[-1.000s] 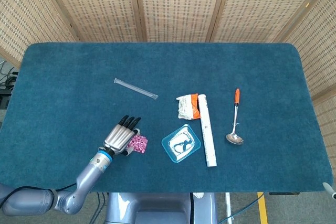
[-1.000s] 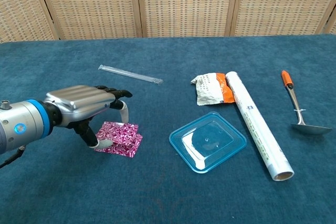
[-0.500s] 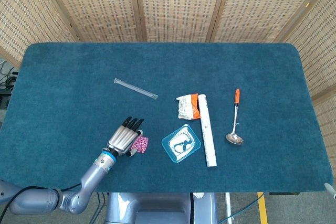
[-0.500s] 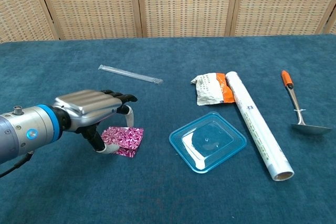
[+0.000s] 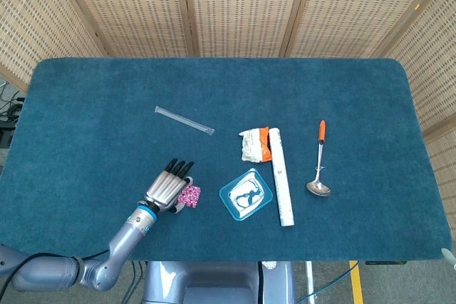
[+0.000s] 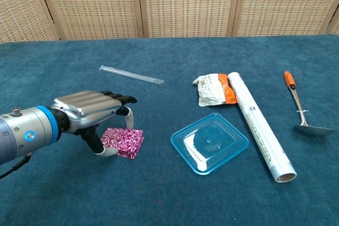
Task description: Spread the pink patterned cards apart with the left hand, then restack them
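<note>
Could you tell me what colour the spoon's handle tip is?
Orange, clearest on the spoon in the chest view.

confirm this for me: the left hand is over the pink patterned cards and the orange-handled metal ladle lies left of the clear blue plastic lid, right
Not quite: the orange-handled metal ladle lies right of the clear blue plastic lid, as the chest view shows. The left hand is over the pink patterned cards.

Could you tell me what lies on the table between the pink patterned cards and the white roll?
The blue plastic lid lies between the pink patterned cards and the white roll, with bare cloth on either side; both views show this.
</note>
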Robot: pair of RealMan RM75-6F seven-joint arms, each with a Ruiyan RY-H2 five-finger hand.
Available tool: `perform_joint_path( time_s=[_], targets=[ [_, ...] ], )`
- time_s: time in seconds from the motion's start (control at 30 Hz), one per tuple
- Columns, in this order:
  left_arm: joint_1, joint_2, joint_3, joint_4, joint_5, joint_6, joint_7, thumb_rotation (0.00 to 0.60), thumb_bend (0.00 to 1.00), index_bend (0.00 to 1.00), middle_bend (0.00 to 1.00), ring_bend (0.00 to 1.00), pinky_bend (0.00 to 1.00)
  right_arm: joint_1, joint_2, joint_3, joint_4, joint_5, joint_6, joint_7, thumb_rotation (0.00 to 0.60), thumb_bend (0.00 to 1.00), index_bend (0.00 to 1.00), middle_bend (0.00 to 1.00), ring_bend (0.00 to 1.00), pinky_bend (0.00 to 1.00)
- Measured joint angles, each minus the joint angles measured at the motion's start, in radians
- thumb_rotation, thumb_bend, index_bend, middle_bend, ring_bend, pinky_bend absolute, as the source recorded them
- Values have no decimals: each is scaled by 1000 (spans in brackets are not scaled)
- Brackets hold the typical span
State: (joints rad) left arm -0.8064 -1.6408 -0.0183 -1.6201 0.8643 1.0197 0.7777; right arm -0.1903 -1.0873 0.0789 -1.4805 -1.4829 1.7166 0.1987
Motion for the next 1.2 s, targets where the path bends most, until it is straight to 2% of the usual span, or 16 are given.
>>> perform_joint_path(
  time_s=[0.4, 0.63, 0.93, 1.2],
  targets=[
    [3, 2, 3, 0, 4, 0, -13, 524, 245, 188, 0, 0, 0, -2, 3, 1, -6, 0, 3, -5, 600, 2, 181, 261, 7, 0],
    [39, 44, -7, -24, 52, 55, -80, 524, 247, 167, 0, 0, 0, 11, 7, 2, -7, -6, -11, -11, 600, 2, 181, 261, 7, 0],
    [159, 161, 8, -91, 219, 231, -219, 527, 253, 167, 0, 0, 0, 42, 19, 1, -29, -32, -41, -40, 600, 2, 192, 261, 7, 0],
    [320, 296, 67, -139, 400, 423, -362, 529, 254, 165, 0, 0, 0, 76, 29, -6, -52, -55, -79, -70, 600, 2, 196, 261, 7, 0]
  ],
)
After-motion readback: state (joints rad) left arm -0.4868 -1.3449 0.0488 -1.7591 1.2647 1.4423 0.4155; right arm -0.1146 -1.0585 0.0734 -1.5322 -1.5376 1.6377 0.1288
